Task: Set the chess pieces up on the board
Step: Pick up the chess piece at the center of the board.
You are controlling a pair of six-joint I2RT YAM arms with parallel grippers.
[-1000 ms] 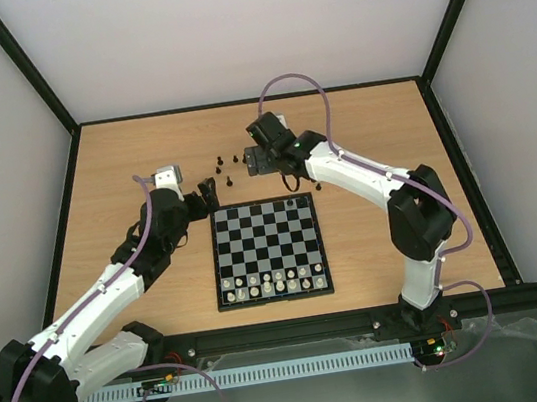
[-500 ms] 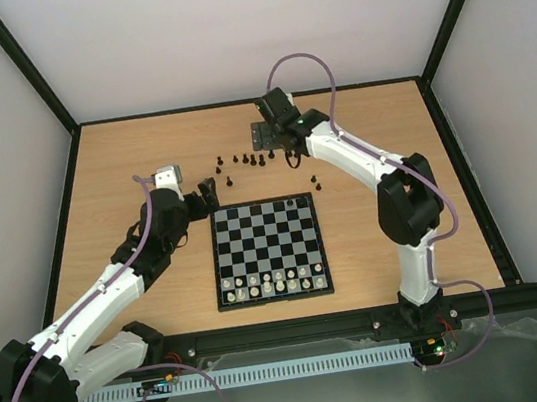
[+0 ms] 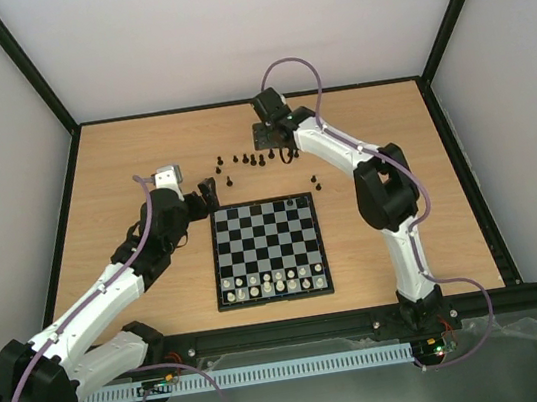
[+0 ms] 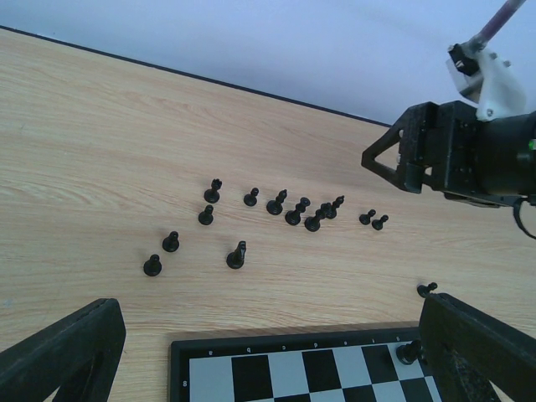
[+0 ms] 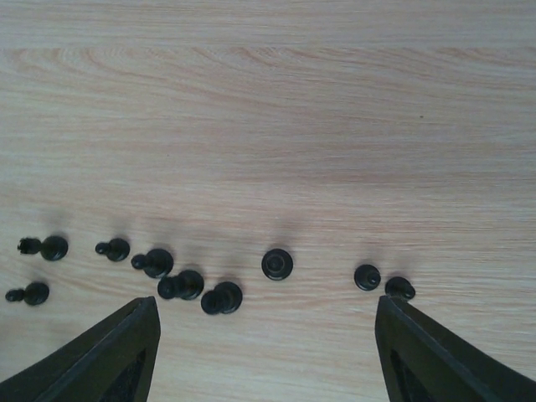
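The pick-up step is in hand: the right pincer (image 5: 264, 318), spread and empty, hovers over the black chess pieces (image 5: 277, 264) scattered on the worktop (image 3: 121, 162) beyond the board (image 3: 267, 247). Next, it likely must lower around one piece. The left pincer (image 4: 268, 335) sits spread beside the board.

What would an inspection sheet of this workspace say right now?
Surface: light wooden table, no spills seen.
Job's things: black pieces loose on the table beyond the board; one black piece on its far row; white pieces lined along its near rows.
Clutter: nothing seen.
Grippers: left gripper open, by the board's far left corner; right gripper open, above the loose pieces; both empty.
Cables: purple cables loop off both arms.
Surroundings: pale walls, black frame.
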